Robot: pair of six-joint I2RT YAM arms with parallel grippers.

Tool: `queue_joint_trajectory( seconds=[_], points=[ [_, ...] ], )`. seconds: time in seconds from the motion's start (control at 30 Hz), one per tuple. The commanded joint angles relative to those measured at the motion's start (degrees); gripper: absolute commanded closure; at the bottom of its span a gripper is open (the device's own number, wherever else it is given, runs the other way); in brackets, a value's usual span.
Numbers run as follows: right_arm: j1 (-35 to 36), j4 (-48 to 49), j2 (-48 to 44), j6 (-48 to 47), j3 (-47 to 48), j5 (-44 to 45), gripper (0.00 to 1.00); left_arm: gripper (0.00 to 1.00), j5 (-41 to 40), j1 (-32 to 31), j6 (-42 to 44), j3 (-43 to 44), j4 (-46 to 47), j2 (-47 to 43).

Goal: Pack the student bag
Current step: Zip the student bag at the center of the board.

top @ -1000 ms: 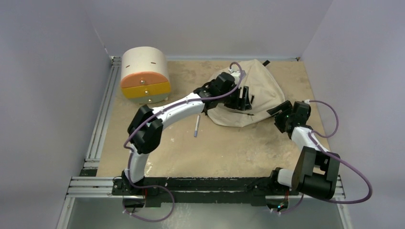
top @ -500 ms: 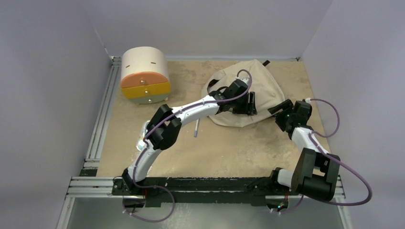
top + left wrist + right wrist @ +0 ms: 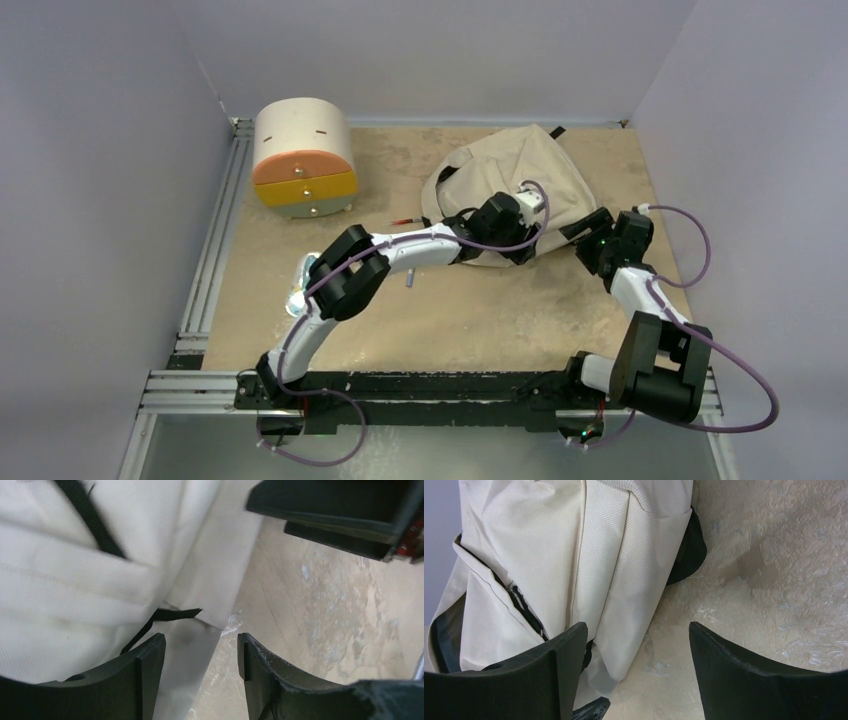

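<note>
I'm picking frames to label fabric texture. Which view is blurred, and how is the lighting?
Left wrist view: the student bag looks soft and its black strap smeared, perhaps too close to focus. Right wrist view: the weave and the table grain are crisp. Top external view: even, diffuse light, faint shadows, no glare.

Desk (image 3: 450, 320) of pale beige board, seen from above, its surface mottled with lighter scuffed patches. Plain lilac-grey walls enclose three sides: the left wall (image 3: 100, 200), the back wall (image 3: 440, 50) and the right wall (image 3: 760, 150), meeting at both far corners. A side rail (image 3: 215, 240) of aluminium runs along the left edge; a front rail (image 3: 190, 392) crosses the near edge. Light is soft and even, shadows faint.
</note>
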Motion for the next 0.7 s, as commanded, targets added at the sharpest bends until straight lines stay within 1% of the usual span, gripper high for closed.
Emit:
queue_joint_trajectory(
  seconds=[0.0,0.07,0.3,0.37,0.47,0.53,0.67],
  points=[
    [-0.4,1.6,-1.7,-1.3,-0.4,-1.9,0.24,0.46,3.7,-0.5,18.4,0.2,10.5,-4.0],
    [-0.3,1.5,-1.7,-1.4,-0.4,-2.2,0.24,0.45,4.3,-0.7,23.6,0.1,10.9,-4.3],
    [-0.3,1.6,-1.9,-1.7,-0.5,-2.8,0.25,0.44,5.5,-0.9,37.5,-2.0,11.6,-5.7],
    [-0.3,1.7,-1.8,-1.9,-0.6,-3.1,0.25,0.44,7.0,-0.9,41.1,-3.6,12.6,-6.2],
    [-0.3,1.8,-1.4,-2.1,-0.7,-3.4,0.25,0.44,11.7,-0.9,47.3,-7.4,16.3,-7.3],
    [-0.4,1.7,-1.4,-2.3,-0.7,-3.8,0.25,0.44,13.9,-0.9,49.7,-9.4,18.4,-7.5],
    [-0.3,1.7,-1.8,-2.4,-0.9,-3.9,0.25,0.44,17.8,-0.6,54.4,-9.9,19.2,-6.5]
  ],
)
